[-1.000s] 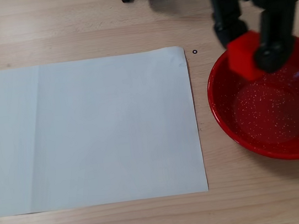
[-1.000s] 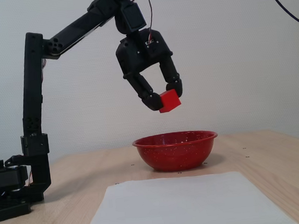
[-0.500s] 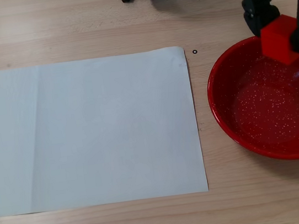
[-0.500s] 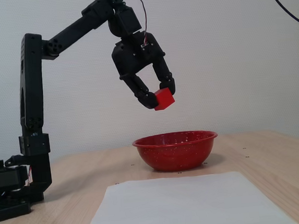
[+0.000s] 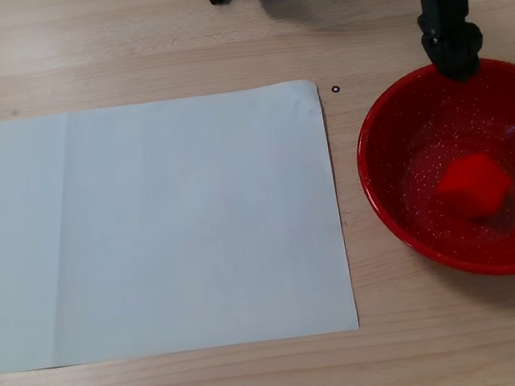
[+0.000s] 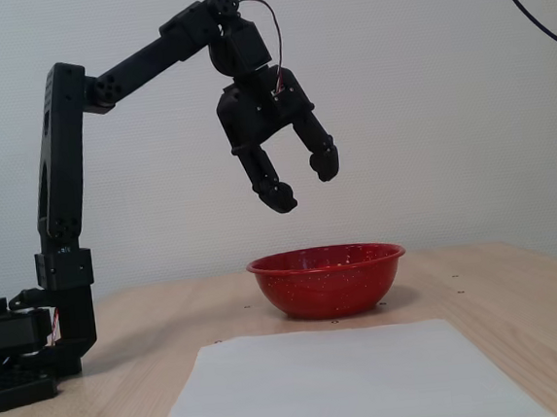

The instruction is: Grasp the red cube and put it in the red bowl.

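Note:
The red cube [image 5: 472, 184] lies inside the red bowl [image 5: 386, 184], near the middle of its speckled bottom. In a fixed view from the side the bowl [image 6: 327, 280] stands on the table and the cube is hidden by its wall. My black gripper [image 6: 304, 185] hangs open and empty well above the bowl, its fingers spread apart. In the top-down fixed view one finger [image 5: 451, 31] overlaps the bowl's far rim and the other is cut off at the right edge.
A large white sheet of paper [image 5: 157, 226] lies on the wooden table left of the bowl. The arm's black base [image 6: 23, 358] stands at the left in the side view. A black cable [image 6: 530, 11] hangs at the upper right.

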Available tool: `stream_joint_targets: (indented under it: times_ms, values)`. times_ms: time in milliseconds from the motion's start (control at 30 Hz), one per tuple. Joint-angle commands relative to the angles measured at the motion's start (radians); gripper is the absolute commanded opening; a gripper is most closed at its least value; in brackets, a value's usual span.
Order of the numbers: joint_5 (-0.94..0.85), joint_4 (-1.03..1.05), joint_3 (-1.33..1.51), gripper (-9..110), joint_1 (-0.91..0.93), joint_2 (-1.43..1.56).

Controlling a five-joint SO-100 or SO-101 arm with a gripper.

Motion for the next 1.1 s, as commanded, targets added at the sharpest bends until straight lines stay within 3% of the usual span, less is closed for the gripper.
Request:
stream_joint_targets:
  times_ms: [0, 433, 633, 1067]
  values:
    - [-0.003, -0.003, -0.061, 29, -0.003, 0.064]
    - [0.015, 0.061, -0.084, 0, -0.051, 0.140]
    - [0.009, 0.077, 0.011, 0, -0.106, 0.238]
    - [0.072, -0.244, 0.701, 0, -0.357, 0.709]
